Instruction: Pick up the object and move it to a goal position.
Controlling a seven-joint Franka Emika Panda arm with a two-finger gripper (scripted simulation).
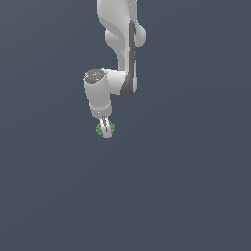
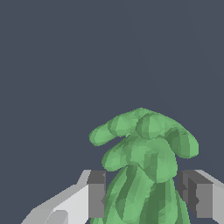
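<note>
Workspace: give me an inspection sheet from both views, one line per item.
Surface: plain dark grey-blue floor, unmarked, no edges in view.
Job's things: green clump, bumpy and lobed, sits between the end effector's fingers; no goal marker seen.
Clutter: nothing seen.
Grippers: end effector points down at the clump, one finger on each side; the pads look close to or against it, but contact cannot be confirmed, nor whether it is lifted.
Cables: nothing seen.
Surroundings: white arm comes in from the top of the exterior view; nothing else seen.
</note>
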